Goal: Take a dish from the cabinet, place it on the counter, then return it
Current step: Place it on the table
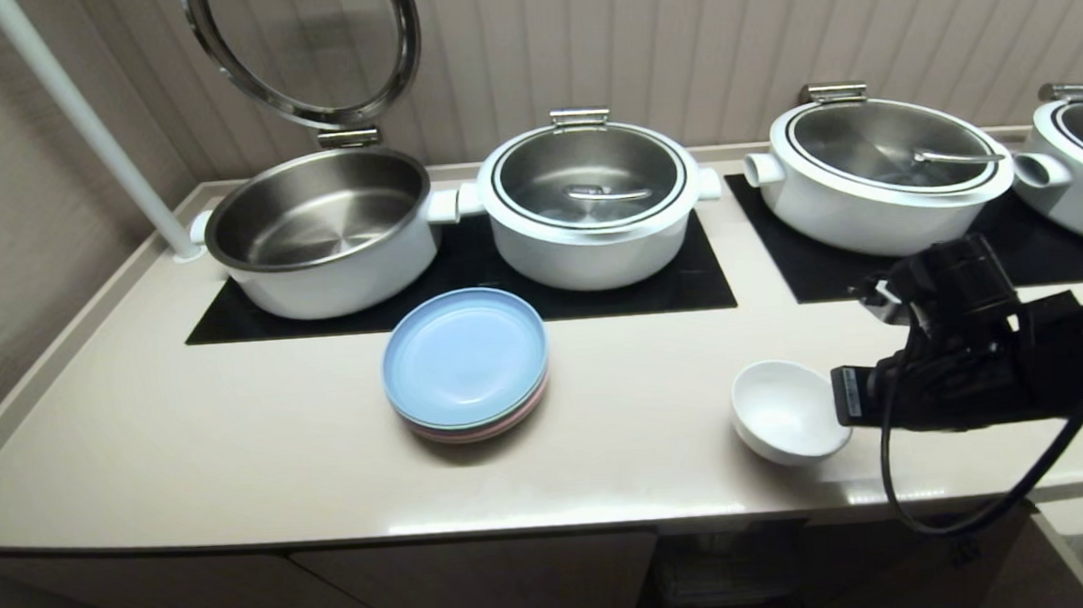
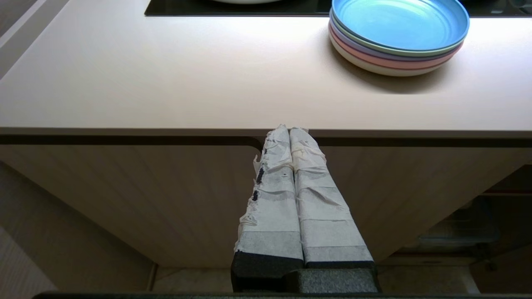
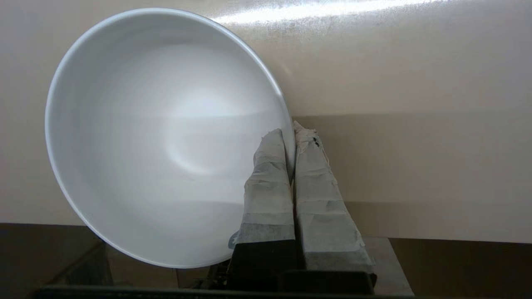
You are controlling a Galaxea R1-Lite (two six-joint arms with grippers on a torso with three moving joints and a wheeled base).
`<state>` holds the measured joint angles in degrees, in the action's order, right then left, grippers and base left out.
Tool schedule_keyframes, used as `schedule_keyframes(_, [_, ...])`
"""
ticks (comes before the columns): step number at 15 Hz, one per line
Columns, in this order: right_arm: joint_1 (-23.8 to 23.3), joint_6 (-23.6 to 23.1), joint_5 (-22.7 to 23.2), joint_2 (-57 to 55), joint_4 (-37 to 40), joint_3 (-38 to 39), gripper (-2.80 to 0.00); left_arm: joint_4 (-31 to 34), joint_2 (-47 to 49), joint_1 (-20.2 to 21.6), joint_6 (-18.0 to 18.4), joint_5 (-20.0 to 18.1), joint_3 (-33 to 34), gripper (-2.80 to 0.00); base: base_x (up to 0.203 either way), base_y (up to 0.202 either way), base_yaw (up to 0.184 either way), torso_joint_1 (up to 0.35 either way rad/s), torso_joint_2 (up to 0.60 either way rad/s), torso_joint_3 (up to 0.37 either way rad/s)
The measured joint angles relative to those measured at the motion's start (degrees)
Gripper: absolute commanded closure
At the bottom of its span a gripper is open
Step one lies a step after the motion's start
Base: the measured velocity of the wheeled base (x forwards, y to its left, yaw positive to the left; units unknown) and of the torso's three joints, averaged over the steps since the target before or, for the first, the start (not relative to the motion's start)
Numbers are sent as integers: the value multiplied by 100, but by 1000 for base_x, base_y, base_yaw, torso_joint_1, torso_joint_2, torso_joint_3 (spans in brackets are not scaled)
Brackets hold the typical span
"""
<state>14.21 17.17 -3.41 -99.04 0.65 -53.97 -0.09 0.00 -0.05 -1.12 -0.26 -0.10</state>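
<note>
Head view: right gripper (image 1: 839,408) pinching bowl (image 1: 783,409) by its rim, tilted over counter (image 1: 230,436) edge for set-down.

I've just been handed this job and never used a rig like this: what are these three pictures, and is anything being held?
The wide picture comes from the robot's head, looking down at the counter. The other two come from cameras on its wrists, behind the taped fingers. The black arm on the right ends in the right gripper, shut on the rim of the bowl, one finger inside and one outside, at the counter's front edge. The left gripper is shut, holds nothing, and sits in front of the cabinet below the counter. On the counter are a stack of plates, blue on top, and lidded pots on black hobs; one pot stands open.
</note>
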Motion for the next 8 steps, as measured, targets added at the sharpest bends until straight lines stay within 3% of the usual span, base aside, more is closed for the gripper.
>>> schedule_keyframes(8, [0,130,9,-234,-26,-154,0,2,0,0,2,-1,0,0,0,0,0,0,0,0])
